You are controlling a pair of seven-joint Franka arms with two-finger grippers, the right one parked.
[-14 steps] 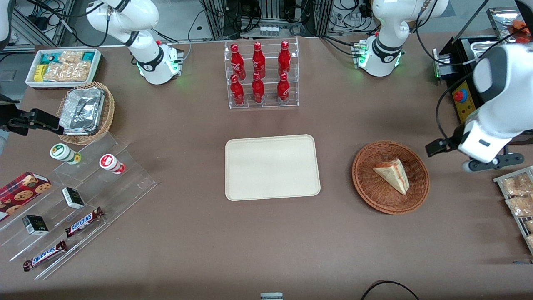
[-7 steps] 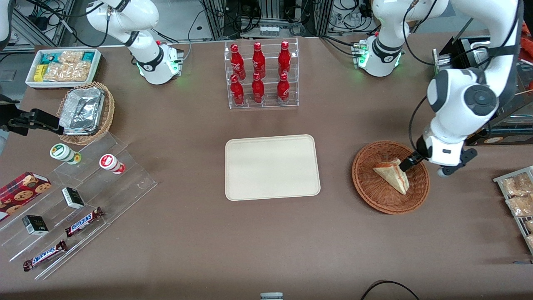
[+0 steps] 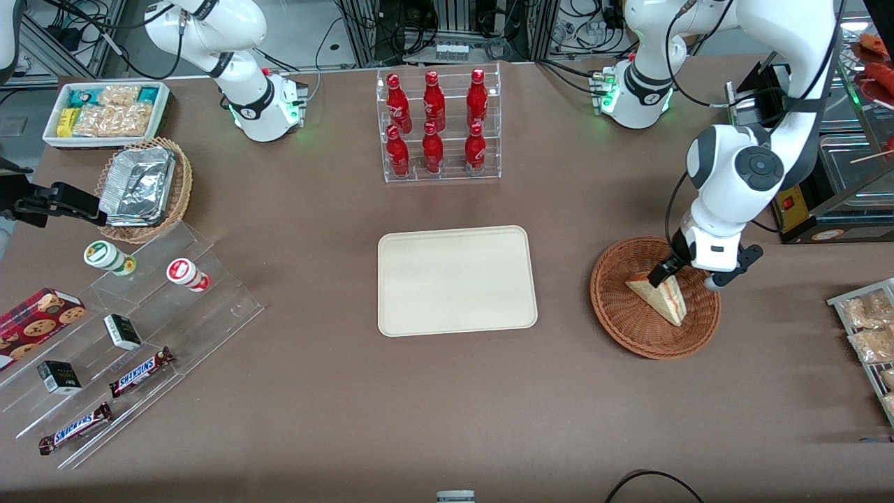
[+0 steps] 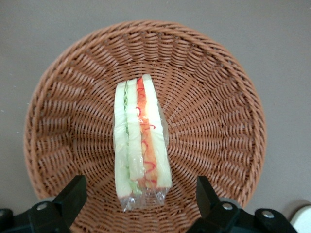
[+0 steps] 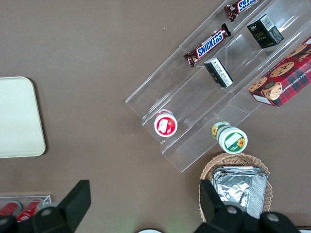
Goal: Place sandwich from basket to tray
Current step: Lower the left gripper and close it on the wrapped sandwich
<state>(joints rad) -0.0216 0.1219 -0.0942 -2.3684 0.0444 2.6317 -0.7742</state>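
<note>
Both fingers of the end effector [image 4: 138,204] spread wide, clearing the sandwich [image 4: 141,145] in the basket [image 4: 228,121].

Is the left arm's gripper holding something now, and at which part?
Nothing is held. The gripper is open above the wrapped triangular sandwich, which lies in the round reddish-brown wicker basket, fingers apart on either side.
</note>
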